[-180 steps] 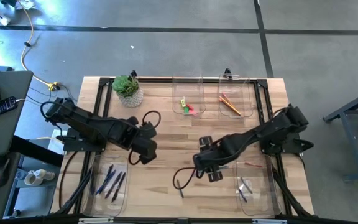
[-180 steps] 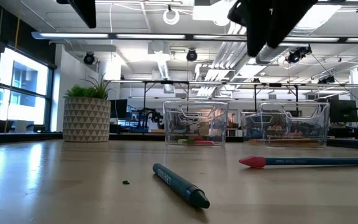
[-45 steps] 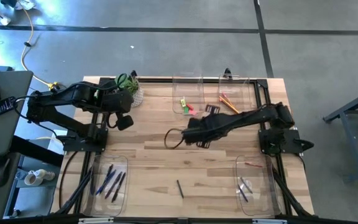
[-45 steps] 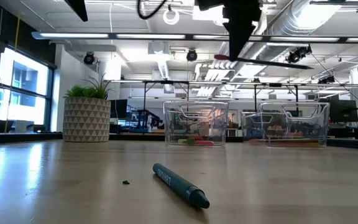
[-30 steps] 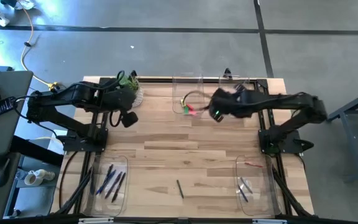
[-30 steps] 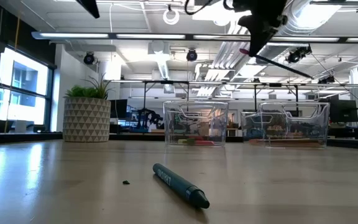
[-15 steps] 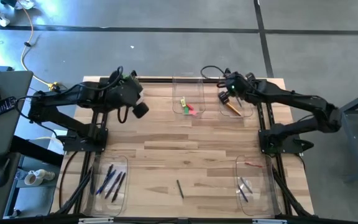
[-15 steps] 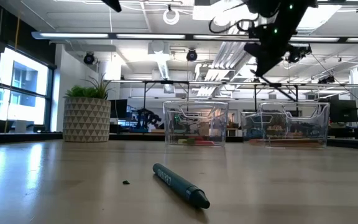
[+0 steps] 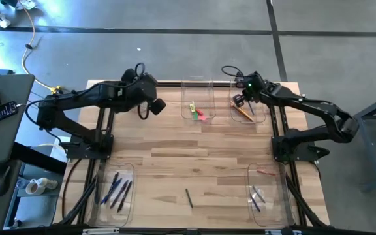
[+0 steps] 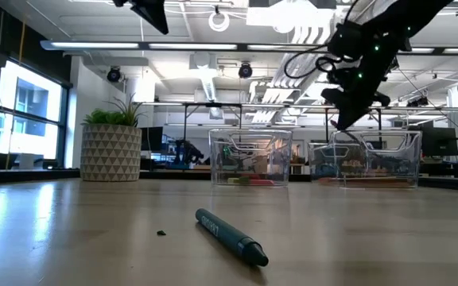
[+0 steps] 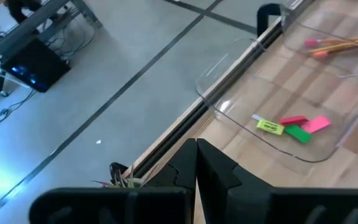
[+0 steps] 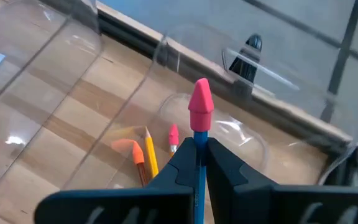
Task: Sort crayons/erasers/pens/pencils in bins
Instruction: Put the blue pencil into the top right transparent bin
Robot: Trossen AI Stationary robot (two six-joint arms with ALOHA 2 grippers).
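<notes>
My right gripper [image 9: 239,99] hangs over the far right bin [image 9: 258,98], shut on a blue pencil with a pink end [image 12: 201,104]. Orange pencils [image 12: 148,155] lie in that bin. The neighbouring far bin [image 9: 206,88] holds the erasers [image 11: 291,124] in yellow, red, green and pink. My left gripper [image 9: 156,104] is shut on nothing, raised near the far edge, left of the eraser bin. A dark teal crayon [image 10: 230,236] lies flat on the table toward the near edge. The near left bin [image 9: 103,207] holds dark pens, and the near right bin [image 9: 281,209] holds a few crayons. My right gripper pinches the pencil's blue shaft [image 12: 199,142] between its two fingers, just below the pink end, which sticks out past the fingertips. The pencil is lifted clear above the far right bin. Its other end is hidden behind the gripper.
A potted plant [image 10: 111,147] stands at the far left corner, close behind my left arm. A black frame rail [image 9: 175,83] runs along the far edge. Bare wood [image 9: 194,153] lies in the middle between the four bins.
My right gripper has shut on the blue pencil and carried it from the middle of the table toward the far edge, over the pencil bin. My left gripper has moved up and toward the far edge, staying shut.
</notes>
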